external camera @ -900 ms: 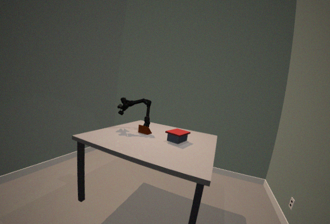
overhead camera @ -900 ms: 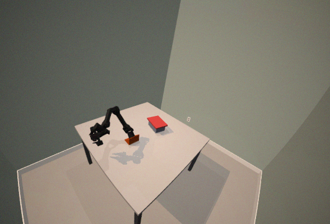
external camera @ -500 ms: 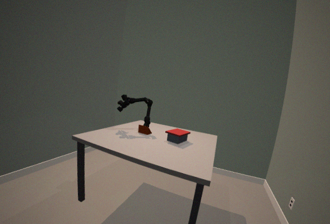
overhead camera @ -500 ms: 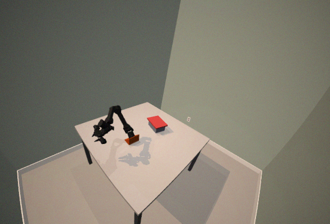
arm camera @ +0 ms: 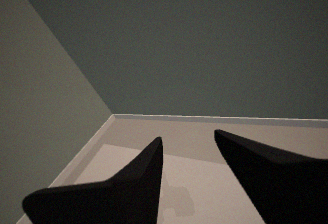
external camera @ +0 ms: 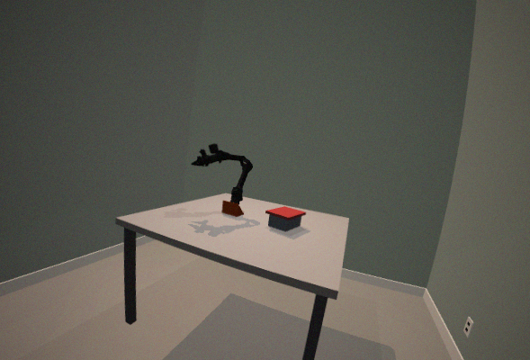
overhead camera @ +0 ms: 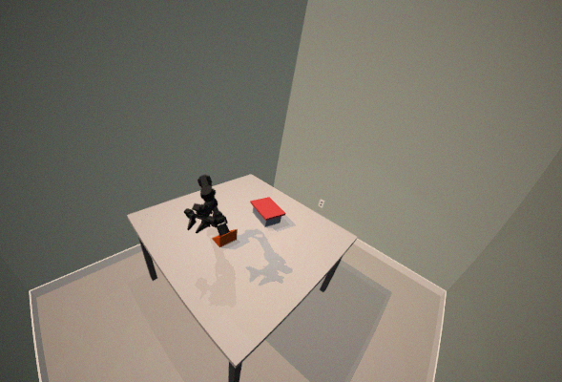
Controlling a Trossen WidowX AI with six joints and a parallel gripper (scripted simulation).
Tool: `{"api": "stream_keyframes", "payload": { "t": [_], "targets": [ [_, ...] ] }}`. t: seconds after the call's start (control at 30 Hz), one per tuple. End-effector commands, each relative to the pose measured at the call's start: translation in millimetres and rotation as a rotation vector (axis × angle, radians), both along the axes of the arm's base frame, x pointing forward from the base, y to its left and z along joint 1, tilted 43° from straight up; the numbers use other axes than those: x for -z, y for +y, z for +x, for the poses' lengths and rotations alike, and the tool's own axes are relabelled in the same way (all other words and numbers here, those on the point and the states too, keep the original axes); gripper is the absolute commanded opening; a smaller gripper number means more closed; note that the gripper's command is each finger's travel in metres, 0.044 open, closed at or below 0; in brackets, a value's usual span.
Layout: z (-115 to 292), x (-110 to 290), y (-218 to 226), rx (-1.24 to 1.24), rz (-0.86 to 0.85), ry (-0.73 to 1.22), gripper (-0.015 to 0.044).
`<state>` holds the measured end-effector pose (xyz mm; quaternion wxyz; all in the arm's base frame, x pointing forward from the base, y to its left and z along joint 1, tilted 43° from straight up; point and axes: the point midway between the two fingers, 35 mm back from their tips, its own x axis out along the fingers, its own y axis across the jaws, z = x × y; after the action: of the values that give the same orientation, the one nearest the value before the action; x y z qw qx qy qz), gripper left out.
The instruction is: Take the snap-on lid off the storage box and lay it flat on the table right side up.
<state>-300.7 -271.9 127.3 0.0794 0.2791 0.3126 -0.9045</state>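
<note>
A dark grey storage box point(overhead camera: 272, 220) point(external camera: 283, 222) stands on the table point(overhead camera: 261, 296) point(external camera: 300, 256) with its red snap-on lid point(overhead camera: 267, 207) point(external camera: 285, 211) flat on top. My gripper point(overhead camera: 194, 225) point(external camera: 195, 163) point(arm camera: 187, 137) hangs in the air high above the table, well away from the box, on the far side of the arm's orange base point(overhead camera: 225, 237) point(external camera: 232, 208). Its two black fingers stand apart with nothing between them. The wrist view shows only the fingers, a bit of table, floor and walls; the box is out of that view.
The table stands in a room corner with grey-green walls. The arm's base sits near the table's middle, beside the box. The table's grey shadow point(overhead camera: 338, 325) point(external camera: 256, 333) lies on the floor.
</note>
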Motion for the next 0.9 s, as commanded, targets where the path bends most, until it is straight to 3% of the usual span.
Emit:
{"api": "stream_keyframes", "payload": {
  "t": [0.0,0.2,0.27,0.43,0.67,0.87],
  "targets": [
    [35.4,3.2,-26.4,-0.080,-0.132,-0.077,0.0235],
    [129.8,8.8,-74.6,-0.251,-0.368,-0.307,0.0235],
    [140.7,8.4,-78.0,-0.268,-0.387,-0.333,0.0235],
    [220.5,7.0,-92.2,-0.375,-0.499,-0.547,0.0235],
    [312.9,5.5,-85.5,-0.451,-0.563,-0.840,0.0235],
    [410.3,1.5,-48.8,-0.470,-0.528,-1.201,0.0235]
  ]
}}
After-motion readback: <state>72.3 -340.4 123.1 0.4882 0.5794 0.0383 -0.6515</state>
